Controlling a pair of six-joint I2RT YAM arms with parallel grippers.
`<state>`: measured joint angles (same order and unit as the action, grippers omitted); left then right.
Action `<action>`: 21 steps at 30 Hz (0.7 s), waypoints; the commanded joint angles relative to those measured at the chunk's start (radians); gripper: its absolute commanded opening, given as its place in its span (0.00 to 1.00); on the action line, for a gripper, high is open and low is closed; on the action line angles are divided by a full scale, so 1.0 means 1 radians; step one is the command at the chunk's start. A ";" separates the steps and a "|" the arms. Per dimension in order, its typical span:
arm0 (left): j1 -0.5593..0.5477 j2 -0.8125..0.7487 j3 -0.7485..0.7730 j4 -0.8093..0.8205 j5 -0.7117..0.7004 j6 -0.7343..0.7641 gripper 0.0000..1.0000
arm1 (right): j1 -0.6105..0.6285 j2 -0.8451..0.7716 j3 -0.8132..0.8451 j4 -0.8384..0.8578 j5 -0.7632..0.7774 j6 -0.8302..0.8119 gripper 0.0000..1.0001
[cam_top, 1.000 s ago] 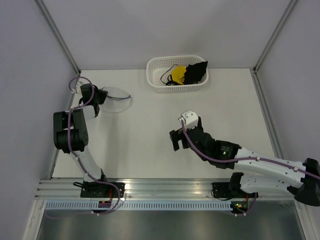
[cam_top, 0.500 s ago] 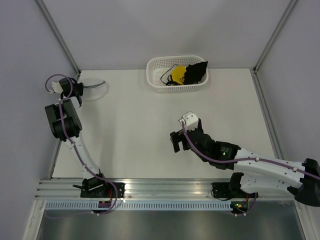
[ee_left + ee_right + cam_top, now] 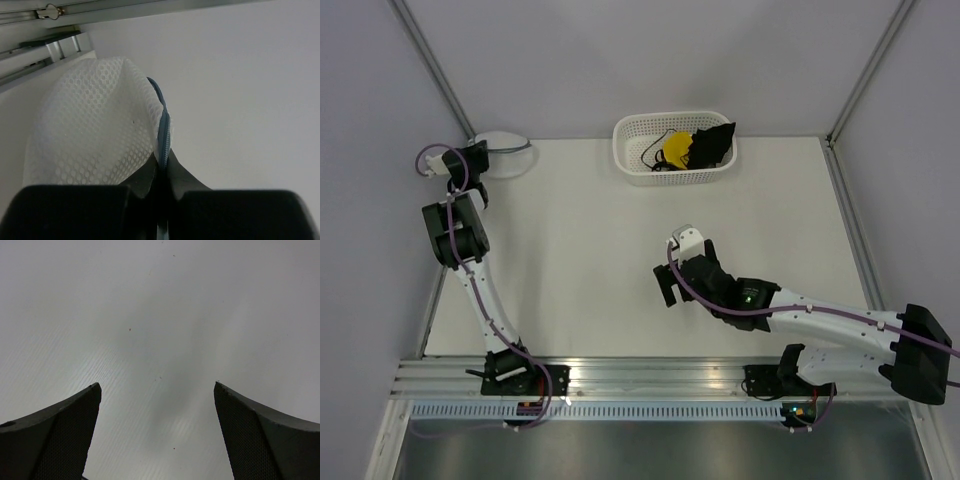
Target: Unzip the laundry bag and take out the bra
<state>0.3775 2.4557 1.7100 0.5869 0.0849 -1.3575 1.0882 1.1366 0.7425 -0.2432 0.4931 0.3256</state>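
The laundry bag (image 3: 506,153), a white mesh pouch with a dark zipper rim, hangs at the table's far left corner against the wall. My left gripper (image 3: 481,157) is shut on it. In the left wrist view the fingers (image 3: 161,167) pinch the blue-grey zipper edge (image 3: 163,131), and the mesh (image 3: 95,135) bulges to the left. The bra (image 3: 678,148), with a yellow cup and black fabric (image 3: 712,144), lies in the white basket (image 3: 672,177) at the back. My right gripper (image 3: 669,286) stands open over bare table mid-right, with nothing between its fingers (image 3: 156,386).
The perforated white basket stands at the table's back edge, centre. Metal frame posts (image 3: 440,75) rise at both back corners, one close behind the left gripper. Grey walls enclose the table on the left, the back and the right.
My left arm has swung the laundry bag from the left part of the table up into the far left corner. My right arm has dropped slightly lower.
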 commanded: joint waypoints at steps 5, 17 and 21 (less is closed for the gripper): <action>0.040 -0.007 -0.076 0.243 0.087 -0.132 0.50 | -0.013 0.003 0.015 0.042 -0.041 0.006 0.98; 0.026 -0.434 -0.550 0.088 -0.020 -0.023 0.84 | -0.028 -0.112 -0.015 0.068 -0.021 0.010 0.98; -0.037 -0.632 -0.687 0.054 -0.027 0.113 1.00 | -0.048 -0.149 -0.020 0.074 0.053 0.027 0.98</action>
<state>0.3927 1.9686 1.0630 0.6437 0.0776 -1.3647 1.0557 1.0222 0.7258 -0.2131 0.4824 0.3302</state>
